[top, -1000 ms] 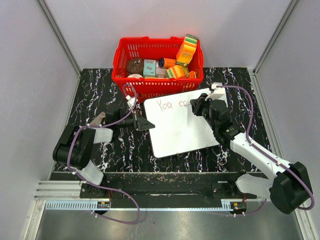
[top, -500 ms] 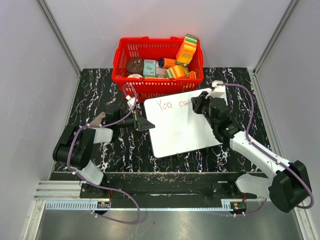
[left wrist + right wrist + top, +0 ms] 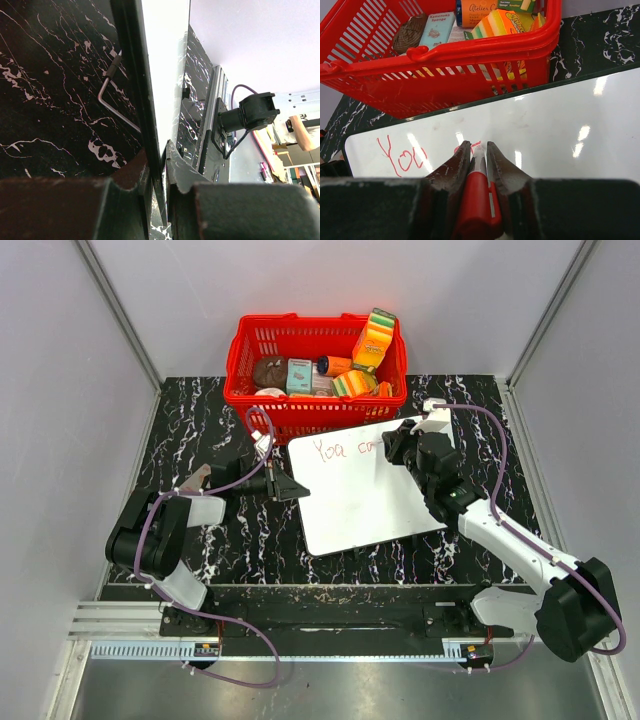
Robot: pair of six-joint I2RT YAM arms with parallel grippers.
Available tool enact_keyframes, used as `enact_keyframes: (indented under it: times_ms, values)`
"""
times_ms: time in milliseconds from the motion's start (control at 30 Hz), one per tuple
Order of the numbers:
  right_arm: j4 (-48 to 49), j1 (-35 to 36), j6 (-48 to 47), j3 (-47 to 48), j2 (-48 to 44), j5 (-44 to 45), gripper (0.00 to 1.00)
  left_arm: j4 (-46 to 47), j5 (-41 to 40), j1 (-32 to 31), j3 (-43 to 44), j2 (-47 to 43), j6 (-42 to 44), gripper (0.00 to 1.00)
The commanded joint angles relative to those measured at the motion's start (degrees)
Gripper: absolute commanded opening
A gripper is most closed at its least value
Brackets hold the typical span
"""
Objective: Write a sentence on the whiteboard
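Note:
The whiteboard [image 3: 362, 495] lies tilted on the black marbled table, just in front of the red basket. Red lettering [image 3: 330, 449] on it reads "You" plus the start of another word; it also shows in the right wrist view [image 3: 402, 157]. My right gripper [image 3: 392, 447] is shut on a red marker [image 3: 479, 200], its tip on the whiteboard [image 3: 560, 135] by the newest stroke. My left gripper [image 3: 292, 486] is shut on the whiteboard's left edge [image 3: 150, 130], which stands between its fingers [image 3: 182, 172].
The red basket [image 3: 250, 390] at the back holds sponges, boxes and other small items, close behind the board's far edge. Grey walls close in the table on three sides. A rail runs along the near edge.
My right gripper has shifted slightly, and the second word's red stroke has grown. The left arm and the board have not moved.

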Motion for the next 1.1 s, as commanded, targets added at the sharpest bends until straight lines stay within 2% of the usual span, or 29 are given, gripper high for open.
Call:
enact_keyframes:
  times_ms: [0, 800, 1067]
  values:
    - [0.6, -0.62, -0.76, 1.19, -0.79, 0.27, 0.0, 2.0, -0.18, -1.12, 1.15, 0.57, 5.4, 0.0]
    - [-1.69, -0.62, -0.06, -3.39, -3.69, 0.53, 0.0, 2.0, -0.26, -1.12, 0.98, 0.57, 5.4, 0.0]
    - [0.95, -0.71, 0.03, -2.42, -5.45, 1.15, 0.0, 2.0, -0.26, -1.12, 0.98, 0.57, 5.4, 0.0]
